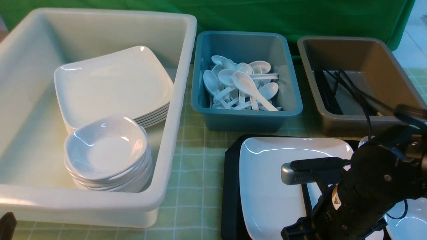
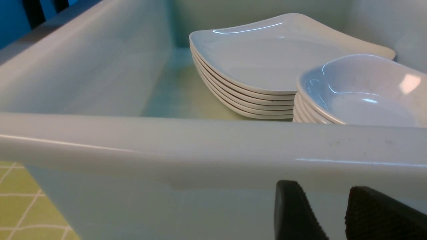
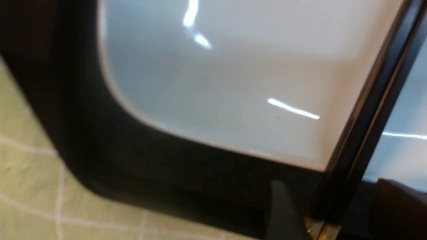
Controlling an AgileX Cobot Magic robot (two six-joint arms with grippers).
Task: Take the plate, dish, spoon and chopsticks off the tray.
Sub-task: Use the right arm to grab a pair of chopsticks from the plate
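The black tray (image 1: 230,186) lies at the front right and carries the white square plate (image 1: 270,186). Black chopsticks (image 1: 306,198) lie across the plate on the tray. Part of a white dish (image 1: 412,225) shows past the right arm. The spoon is hidden. My right gripper (image 3: 333,208) is low over the tray's near edge and open, its fingers (image 3: 283,213) astride the chopsticks (image 3: 367,116), plate (image 3: 233,83) on both sides. My left gripper (image 2: 328,203) is open and empty, just outside the cream tub's near wall (image 2: 200,146).
The big cream tub (image 1: 173,140) on the left holds stacked square plates (image 1: 113,83) and small bowls (image 1: 106,150). A teal tub (image 1: 247,113) holds white spoons. A brown tub (image 1: 333,123) holds black chopsticks. A green checked cloth (image 1: 196,173) covers the table.
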